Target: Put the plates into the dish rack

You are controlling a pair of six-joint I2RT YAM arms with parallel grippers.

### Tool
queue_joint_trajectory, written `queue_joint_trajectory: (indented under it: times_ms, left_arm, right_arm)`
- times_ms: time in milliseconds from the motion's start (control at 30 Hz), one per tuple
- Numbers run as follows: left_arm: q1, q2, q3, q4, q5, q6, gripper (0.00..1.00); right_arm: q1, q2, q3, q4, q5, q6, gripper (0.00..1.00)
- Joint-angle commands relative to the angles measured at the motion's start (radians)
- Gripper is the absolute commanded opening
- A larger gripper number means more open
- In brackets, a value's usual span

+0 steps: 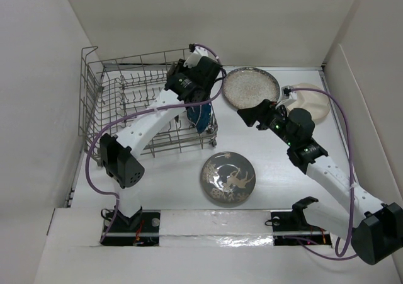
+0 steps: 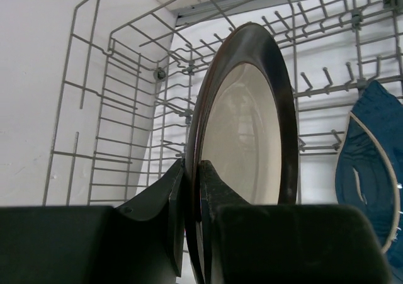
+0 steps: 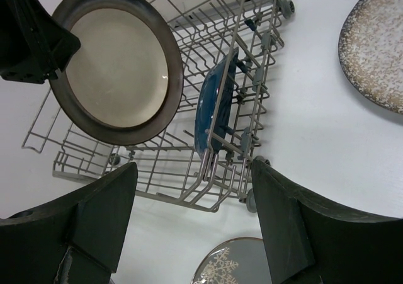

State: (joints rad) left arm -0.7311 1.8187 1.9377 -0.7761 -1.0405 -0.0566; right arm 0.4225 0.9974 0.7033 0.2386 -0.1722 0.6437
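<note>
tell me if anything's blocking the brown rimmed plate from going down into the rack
Nothing visible does. The left gripper holds the brown-rimmed plate on edge above bare tines of the dish rack. The dark teal plate already stands in the rack, off to one side and apart from it.

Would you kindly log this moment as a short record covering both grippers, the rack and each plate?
left gripper: shut on the brown-rimmed plate, held on edge over the rack
right gripper: open, empty, facing the rack
rack: holds the teal plate, standing between tines at its right end
speckled plate: flat on the table, right of the rack
bird plate: flat on the table, in front of the rack
divided plate: on the table, far right, partly hidden
loaded: one of five
</note>
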Motion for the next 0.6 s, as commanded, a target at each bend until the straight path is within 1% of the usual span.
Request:
queue_joint_trajectory:
  times_ms: [0, 100, 233, 300, 400, 433, 567]
  left_arm:
    - [-0.008, 0.021, 0.006, 0.049, -0.014, -0.009, 0.0]
    - [-0.008, 0.011, 0.067, 0.054, 0.006, 0.0, 0.0]
    - [-0.008, -0.007, 0.202, 0.0, 0.059, -0.008, 0.0]
    - [-0.008, -0.009, 0.21, -0.015, 0.074, -0.011, 0.0]
    - [-0.008, -0.009, 0.138, -0.023, 0.082, -0.04, 0.0]
    - [-0.008, -0.013, 0.082, -0.002, 0.086, -0.051, 0.0]
    - [-0.008, -0.003, 0.001, 0.023, 0.103, -0.077, 0.0]
  right_arm:
    - [0.01, -0.013, -0.007, 0.05, -0.003, -0.006, 0.78]
    - [0.01, -0.006, -0.007, 0.054, -0.004, -0.006, 0.78]
    - [0.01, 0.003, -0.005, 0.057, -0.01, -0.003, 0.78]
    - [0.01, 0.0, -0.007, 0.057, -0.009, -0.004, 0.78]
    - [0.01, -0.002, -0.005, 0.056, -0.004, -0.004, 0.78]
    - [0.01, -0.002, -0.005, 0.054, -0.003, -0.006, 0.78]
    - [0.01, -0.006, -0.005, 0.05, 0.002, -0.007, 0.78]
